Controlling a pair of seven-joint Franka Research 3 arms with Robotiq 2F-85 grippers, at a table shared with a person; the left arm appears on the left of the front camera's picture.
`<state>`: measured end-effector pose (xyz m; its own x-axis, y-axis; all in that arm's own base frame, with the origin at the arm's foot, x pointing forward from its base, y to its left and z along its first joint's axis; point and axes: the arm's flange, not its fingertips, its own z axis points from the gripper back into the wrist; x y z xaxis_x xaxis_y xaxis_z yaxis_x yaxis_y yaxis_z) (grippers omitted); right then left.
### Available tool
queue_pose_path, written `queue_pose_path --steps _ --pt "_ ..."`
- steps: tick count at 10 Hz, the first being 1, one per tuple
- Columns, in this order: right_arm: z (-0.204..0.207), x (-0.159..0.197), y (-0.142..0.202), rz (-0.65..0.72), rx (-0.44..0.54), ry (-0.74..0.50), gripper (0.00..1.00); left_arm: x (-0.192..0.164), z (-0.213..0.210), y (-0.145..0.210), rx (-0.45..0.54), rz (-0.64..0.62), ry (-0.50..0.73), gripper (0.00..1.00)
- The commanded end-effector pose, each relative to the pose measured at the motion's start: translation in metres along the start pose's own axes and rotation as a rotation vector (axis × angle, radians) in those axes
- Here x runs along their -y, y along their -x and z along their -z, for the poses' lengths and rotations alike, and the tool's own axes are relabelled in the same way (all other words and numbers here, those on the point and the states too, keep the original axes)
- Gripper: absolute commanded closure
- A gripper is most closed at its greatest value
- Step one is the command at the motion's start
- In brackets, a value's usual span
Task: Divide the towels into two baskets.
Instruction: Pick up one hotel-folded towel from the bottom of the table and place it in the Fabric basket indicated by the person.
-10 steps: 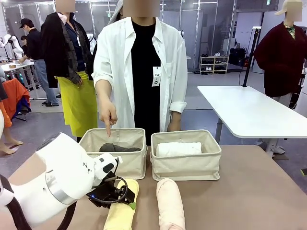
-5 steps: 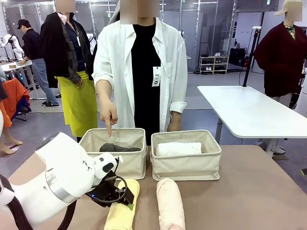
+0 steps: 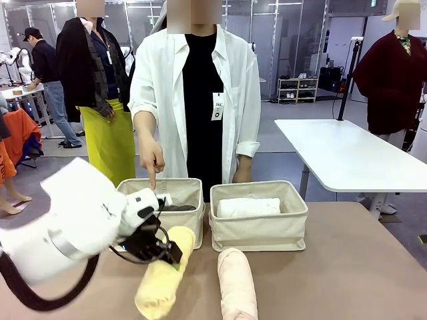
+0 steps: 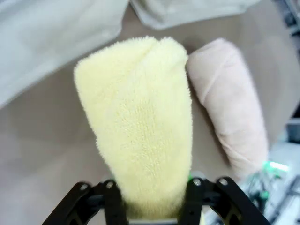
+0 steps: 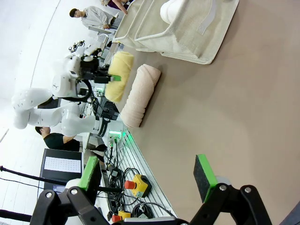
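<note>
Your left tool (image 3: 175, 259) pinches the yellow towel (image 3: 159, 288) near its middle, lifted off the table (image 3: 333, 267), with the left basket (image 3: 192, 230) at 12 o'clock. The near end sags toward 6 o'clock, so it could slip from the pads or catch the rim. Your right tool (image 5: 147, 173) stands wide and empty.

Yellow towel (image 3: 159, 283): fluffy roll, pinched near its middle by the left claw (image 3: 172, 259), held off the worktop (image 3: 347, 267), in front of the left basket (image 3: 190, 230).
Pink towel (image 3: 237, 283): pale roll, lies flat on the worktop, lengthwise, in front of the right basket (image 3: 260, 235), near the yellow one.
White towel (image 3: 248, 207): lies crosswise inside the right basket.
Dark grey towel (image 3: 180, 208): inside the left basket, mostly hidden.
Baskets: beige canvas, upright, just beside each other.
</note>
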<state>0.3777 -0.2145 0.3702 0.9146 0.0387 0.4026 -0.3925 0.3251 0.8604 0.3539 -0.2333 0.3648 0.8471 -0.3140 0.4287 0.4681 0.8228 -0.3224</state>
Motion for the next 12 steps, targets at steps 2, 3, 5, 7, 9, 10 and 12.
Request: queue_pose_path --steps 2,3,5,7,9,10,12 --pt "0.003 -0.002 0.001 -0.015 0.022 0.007 0.00 0.016 -0.134 0.054 -0.143 0.426 0.065 0.80" --pt "0.003 -0.002 0.001 -0.015 0.022 0.007 0.00 0.020 -0.146 0.050 -0.162 0.619 0.060 0.80" --pt "0.003 -0.002 0.001 -0.015 0.022 0.007 0.00 0.024 -0.163 0.048 -0.243 0.952 -0.034 0.80" --pt "0.003 -0.002 0.001 -0.015 0.022 0.007 0.00 0.022 -0.165 0.052 -0.270 1.036 0.024 0.80" --pt "0.003 -0.002 0.001 -0.015 0.022 0.007 0.00 0.034 -0.173 0.037 -0.314 0.983 -0.008 0.80" --pt "0.003 -0.002 0.001 -0.015 0.022 0.007 0.00 0.034 -0.173 0.037 -0.314 0.983 -0.008 0.80" --pt "0.003 -0.002 0.001 -0.015 0.022 0.007 0.00 0.030 -0.175 0.034 -0.294 0.998 0.032 0.60"
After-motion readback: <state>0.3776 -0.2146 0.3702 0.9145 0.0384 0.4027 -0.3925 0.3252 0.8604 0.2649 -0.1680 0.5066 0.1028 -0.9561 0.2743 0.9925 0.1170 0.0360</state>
